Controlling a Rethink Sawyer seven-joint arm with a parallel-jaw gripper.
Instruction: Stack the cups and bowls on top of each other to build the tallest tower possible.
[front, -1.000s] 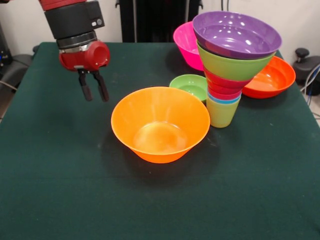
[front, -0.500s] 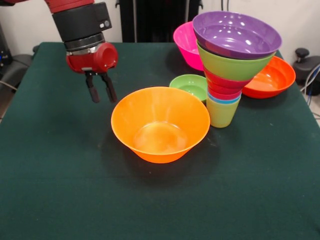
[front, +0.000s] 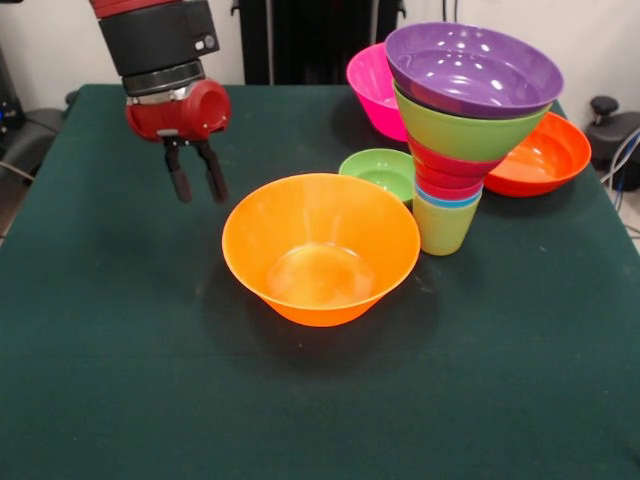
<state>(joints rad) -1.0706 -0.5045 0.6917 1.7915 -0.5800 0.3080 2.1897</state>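
Toward the table's (front: 120, 400) left edge, the gripper (front: 196, 190) hangs above the dark green cloth, its two black fingers (front: 178, 178) opened almost fully and nothing between them. Just right of it, at the table's middle, the big orange bowl (front: 320, 250) sits upright and empty, apart from the gripper. Beyond its far rim a small green bowl (front: 380, 172) rests on the cloth. Toward the far edge a pink bowl (front: 372, 88) shows, partly hidden. Right of the small green bowl stands the tower (front: 462, 130): a yellow-green cup (front: 442, 226) lowest, a blue rim, red pieces, a lime green bowl (front: 465, 132), and a purple bowl (front: 474, 68) on top. Near the right edge, behind the tower, lies a red-orange bowl (front: 540, 155).
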